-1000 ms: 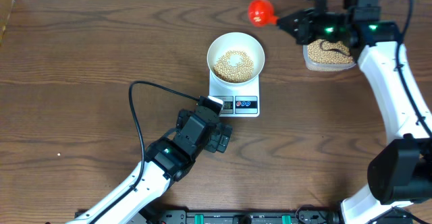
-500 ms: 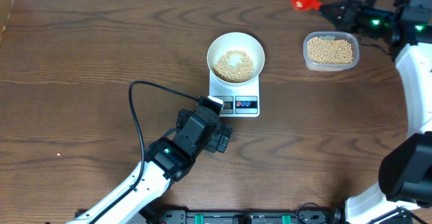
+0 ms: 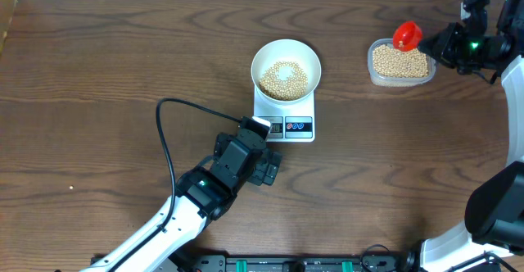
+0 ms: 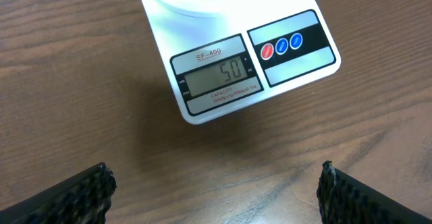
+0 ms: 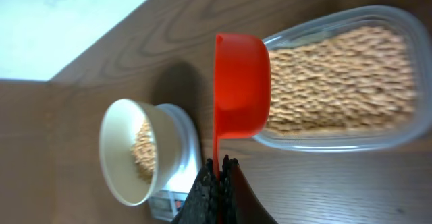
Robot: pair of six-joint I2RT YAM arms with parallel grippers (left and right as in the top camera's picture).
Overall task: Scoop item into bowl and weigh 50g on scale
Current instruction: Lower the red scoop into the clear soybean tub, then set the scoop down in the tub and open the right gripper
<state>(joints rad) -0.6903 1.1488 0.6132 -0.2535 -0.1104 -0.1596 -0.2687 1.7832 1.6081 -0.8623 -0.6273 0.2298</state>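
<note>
Items you have in view:

1. Table (image 3: 98, 75): dark brown wood grain, fills your overhead view.
2. Tub (image 3: 400, 63): clear plastic, rounded-rectangular, at the far right of the table, well apart from the centre.
3. Scoop (image 3: 406, 35): red, round cup with a thin handle, over the tub's far right edge; in your right wrist view its cup (image 5: 241, 86) overlaps the tub's rim (image 5: 324, 140).
4. Cable (image 3: 166, 133): black, looping across the table left of centre.

Even overhead light, soft shadows; my right wrist view blurs the tub (image 5: 337, 82), my left stays sharp.
</note>
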